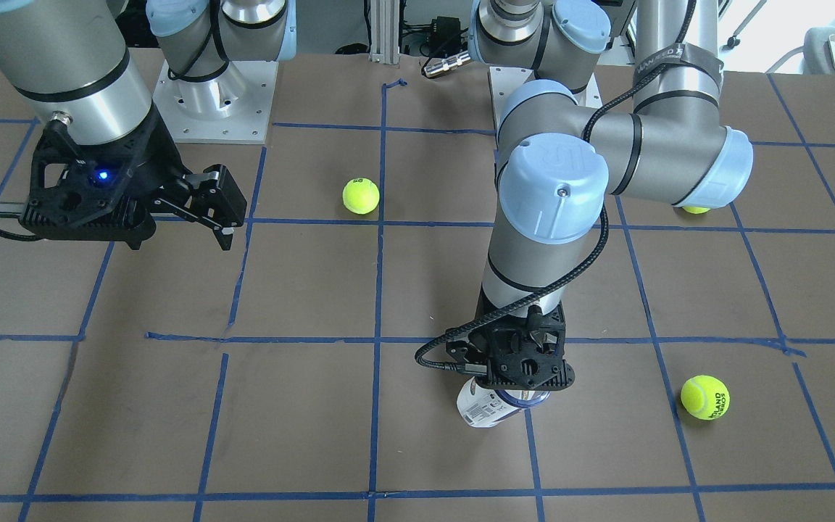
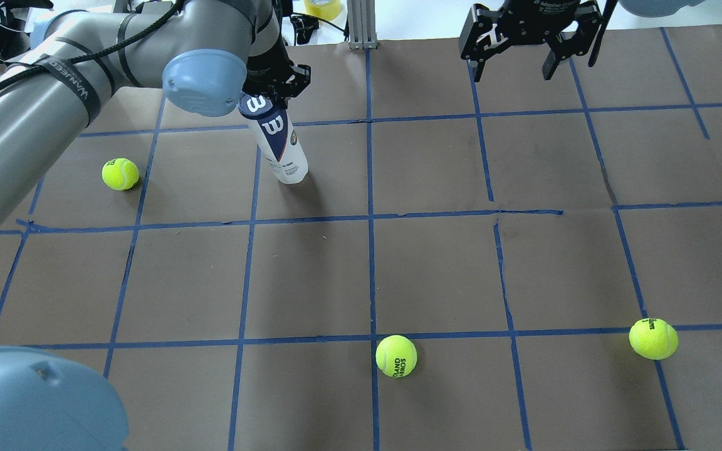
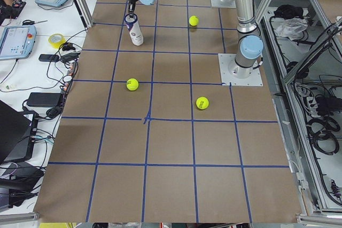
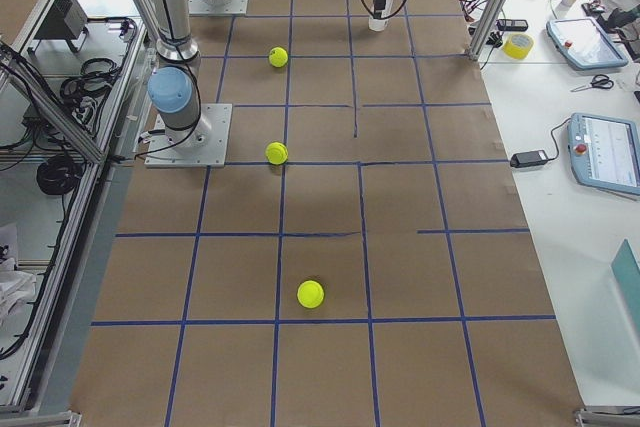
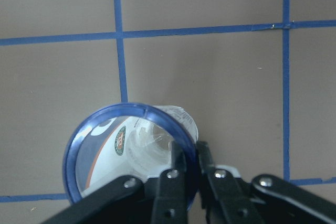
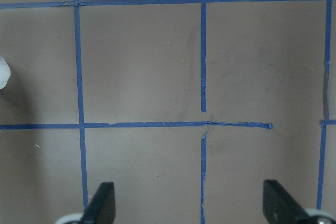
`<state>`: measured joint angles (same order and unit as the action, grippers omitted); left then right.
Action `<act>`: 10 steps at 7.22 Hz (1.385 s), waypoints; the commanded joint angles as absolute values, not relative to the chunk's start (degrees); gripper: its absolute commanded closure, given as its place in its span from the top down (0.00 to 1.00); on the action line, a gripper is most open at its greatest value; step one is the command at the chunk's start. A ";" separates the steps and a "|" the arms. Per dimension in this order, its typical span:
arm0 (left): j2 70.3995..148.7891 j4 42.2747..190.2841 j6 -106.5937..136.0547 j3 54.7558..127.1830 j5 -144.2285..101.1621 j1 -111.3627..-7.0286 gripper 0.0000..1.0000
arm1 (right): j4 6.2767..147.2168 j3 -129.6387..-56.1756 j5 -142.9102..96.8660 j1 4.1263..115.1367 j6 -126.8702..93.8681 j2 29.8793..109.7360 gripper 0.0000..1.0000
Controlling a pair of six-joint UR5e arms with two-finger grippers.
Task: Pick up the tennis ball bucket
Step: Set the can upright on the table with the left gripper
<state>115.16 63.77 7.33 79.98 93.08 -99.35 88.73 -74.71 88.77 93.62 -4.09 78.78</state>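
Note:
The tennis ball bucket (image 2: 278,143) is a slim clear tube with a white label and a navy band. It stands nearly upright at the table's far left and also shows in the front view (image 1: 485,411). My left gripper (image 2: 271,88) is above it, shut on its rim. The left wrist view shows the fingers pinching the blue rim (image 5: 105,117), with the gripper (image 5: 190,153) at the rim's right side. The tube is open-topped and looks empty. I cannot tell whether its base touches the table. My right gripper (image 2: 511,62) hangs open and empty at the far right, jaws wide apart (image 6: 191,208).
Five yellow-green tennis balls lie loose on the brown paper with its blue tape grid, among them one (image 2: 120,173) left of the tube, one (image 2: 396,356) near the middle front, one (image 2: 653,338) at the front right. An aluminium post (image 2: 356,25) stands at the far edge.

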 commanded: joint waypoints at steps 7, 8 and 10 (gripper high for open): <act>109.09 73.26 6.60 77.71 93.25 -99.76 1.00 | 86.31 -81.38 89.03 93.43 -4.31 87.88 1.00; 107.25 76.08 6.42 77.09 93.16 -98.80 1.00 | 86.22 -81.30 89.03 93.43 -4.31 88.06 1.00; 103.29 81.80 2.32 77.52 92.90 -94.07 1.00 | 86.31 -81.56 89.12 93.34 -4.48 87.98 1.00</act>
<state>105.84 78.21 5.10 77.37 93.16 -96.90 86.31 -81.46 88.93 93.37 -4.36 87.98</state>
